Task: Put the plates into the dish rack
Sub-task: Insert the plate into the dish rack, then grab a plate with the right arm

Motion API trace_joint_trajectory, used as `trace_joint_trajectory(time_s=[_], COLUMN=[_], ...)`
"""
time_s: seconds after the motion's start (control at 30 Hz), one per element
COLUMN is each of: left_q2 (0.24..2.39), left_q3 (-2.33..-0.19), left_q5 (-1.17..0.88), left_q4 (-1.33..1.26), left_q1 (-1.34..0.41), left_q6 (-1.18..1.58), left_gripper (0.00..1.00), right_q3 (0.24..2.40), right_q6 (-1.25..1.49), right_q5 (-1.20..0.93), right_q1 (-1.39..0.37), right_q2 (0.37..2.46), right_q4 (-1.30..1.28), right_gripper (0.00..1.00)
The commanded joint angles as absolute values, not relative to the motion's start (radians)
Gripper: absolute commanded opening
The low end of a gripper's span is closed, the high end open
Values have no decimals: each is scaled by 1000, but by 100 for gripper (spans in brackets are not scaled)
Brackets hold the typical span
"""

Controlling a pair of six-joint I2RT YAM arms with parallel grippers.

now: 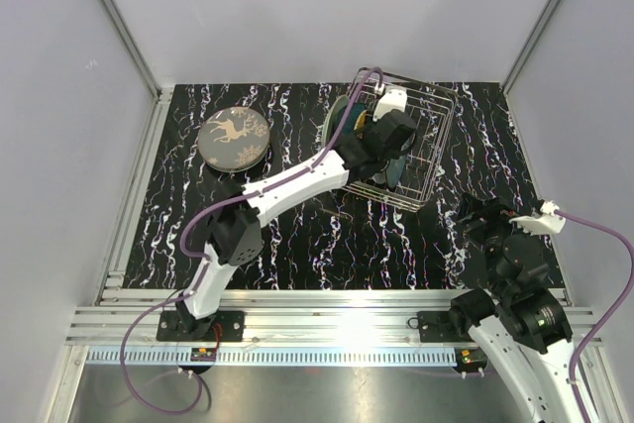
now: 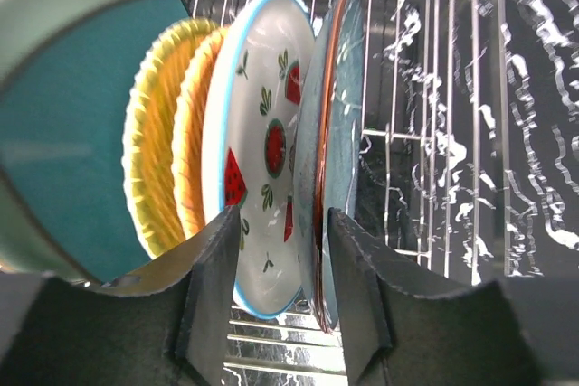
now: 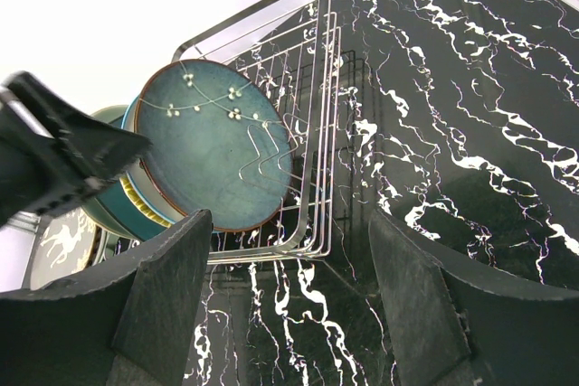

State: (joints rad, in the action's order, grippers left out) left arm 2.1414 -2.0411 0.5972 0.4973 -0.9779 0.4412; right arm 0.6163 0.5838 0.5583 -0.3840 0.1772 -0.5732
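Left claw (image 2: 283,223) is in the dish rack (image 1: 436,146), upper centre of top view. Jaws apart, straddling the lower rim of the teal rust-edged plate (image 2: 344,133), not clamped. White fruit plate (image 2: 262,133), orange-tan plate (image 2: 163,142) and dark teal plate (image 2: 72,151) stand upright beside it. Deer plate (image 1: 233,138) lies flat on desk (image 1: 327,235), upper left, apart from rack. Right claw (image 3: 289,223) lower right, jaws wide, holding nothing.

no legible text, labels, numbers or signs anywhere
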Motion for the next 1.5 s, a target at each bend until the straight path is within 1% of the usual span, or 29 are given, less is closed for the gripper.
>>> trace_joint_trajectory(time_s=[0.0, 0.1, 0.23, 0.3, 0.47, 0.53, 0.57, 0.6, 0.67, 0.7, 0.77, 0.8, 0.83, 0.9, 0.93, 0.97, 1.0, 1.03, 1.07, 1.1, 1.17, 1.2, 1.23, 1.27, 1.37, 1.4, 1.43, 1.47], left_q2=[2046, 2011, 1919, 1875, 1671, 1565, 1530, 1496, 1401, 1369, 1284, 1255, 1199, 1146, 1099, 1073, 1046, 995, 973, 951, 904, 876, 864, 853, 822, 812, 807, 802], left_q3=[-2048, -2039, -2007, -1965, -1811, -1754, -1702, -1677, -1591, -1560, -1472, -1439, -1404, -1310, -1286, -1237, -1214, -1162, -1134, -1112, -1080, -1074, -1063, -1057, -1043, -1042, -1045, -1048], left_q5=[634, 627, 618, 612, 627, 582, 513, 471, 347, 316, 240, 215, 200, 218, 248, 331, 369, 408, 487, 524, 599, 612, 618, 635, 673, 683, 695, 725], left_q4=[459, 459, 460, 456, 436, 442, 452, 463, 479, 488, 491, 485, 471, 457, 457, 457, 451, 425, 408, 385, 376, 361, 351, 345, 334, 330, 331, 336], left_q1=[-980, -986, -992, -992, -976, -922, -889, -803, -702, -595, -498, -413, -375, -293, -275, -262, -252, -249, -250, -249, -249, -249, -249, -249, -249, -249, -249, -249], left_q6=[400, 384, 348, 334, 276, 300, 322, 345, 409, 426, 474, 482, 483, 471, 457, 450, 436, 401, 385, 376, 371, 368, 365, 367, 370, 367, 361, 360], left_gripper=[46, 47, 54, 58, 65, 70, 70, 70, 71, 71, 71, 71, 71, 72, 73, 75, 78, 79, 79, 79, 79, 80, 80, 80, 80, 81, 83, 86], right_q3=[615, 615, 617, 615, 615, 614, 614, 617, 621, 624, 635, 638, 643, 650, 656, 679, 695, 734, 756, 781, 873, 905, 972, 1007, 1142, 1173, 1246, 1290], right_q6=[584, 586, 586, 584, 575, 563, 558, 551, 539, 510, 465, 454, 459, 475, 482, 485, 494, 498, 502, 503, 476, 421, 394, 356, 373, 389, 393, 391], right_q5=[563, 563, 563, 561, 540, 517, 509, 505, 457, 386, 277, 223, 122, 14, -88, -133, -173, -245, -273, -303, -267, -180, -134, -106, -117, -92, -71, -52], right_q1=[-385, -387, -385, -385, -385, -387, -387, -387, -385, -387, -387, -385, -385, -388, -388, -388, -387, -390, -396, -406, -501, -547, -655, -691, -758, -771, -785, -811], right_q2=[192, 201, 204, 209, 216, 224, 229, 244, 262, 284, 311, 349, 373, 470, 512, 555, 649, 697, 747, 834, 912, 983, 1021, 1107, 1250, 1344, 1397, 1499], right_q4=[-545, -548, -551, -548, -542, -528, -516, -512, -490, -476, -418, -391, -365, -270, -240, -189, -164, -146, -112, -98, -95, -95, -95, -88, -57, -46, -41, -44], right_gripper=[77, 77, 77, 78, 78, 78, 78, 78, 78, 76, 72, 70, 68, 67, 66, 66, 65, 63, 62, 61, 61, 62, 63, 65, 65, 65, 65, 66])
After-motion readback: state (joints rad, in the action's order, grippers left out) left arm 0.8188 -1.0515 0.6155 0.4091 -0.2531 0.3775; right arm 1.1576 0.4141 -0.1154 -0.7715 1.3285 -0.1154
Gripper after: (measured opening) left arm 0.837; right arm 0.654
